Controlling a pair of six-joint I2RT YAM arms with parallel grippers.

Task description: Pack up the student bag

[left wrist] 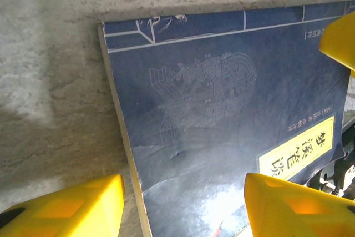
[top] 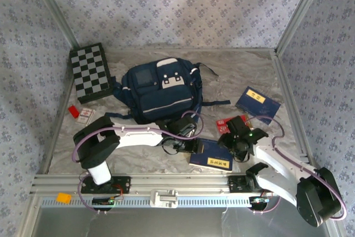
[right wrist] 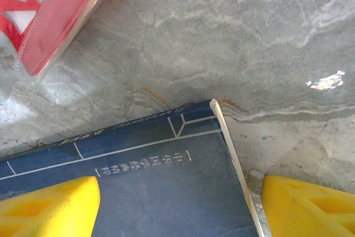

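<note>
The step in hand appears to be fetching a flat dark blue book with a yellow title label [top: 211,156] from the near part of the grey marbled bench [top: 233,76]. The left end effector [left wrist: 183,206] hangs wide open and holds nothing. Its yellow fingers [left wrist: 66,209] straddle one short edge of the book. The right end effector [right wrist: 180,209] is also spread wide and empty, poised over the opposite corner, with a red packet [right wrist: 55,9] lying near it. The navy blue fabric backpack [top: 155,90] lies front-up at mid-bench, just beyond the left end effector. I cannot tell whether its main zip is open. The next move probably calls for lowering one finger past the thin cover's edge and closing on it, since the book lies flat on the bench.
</note>
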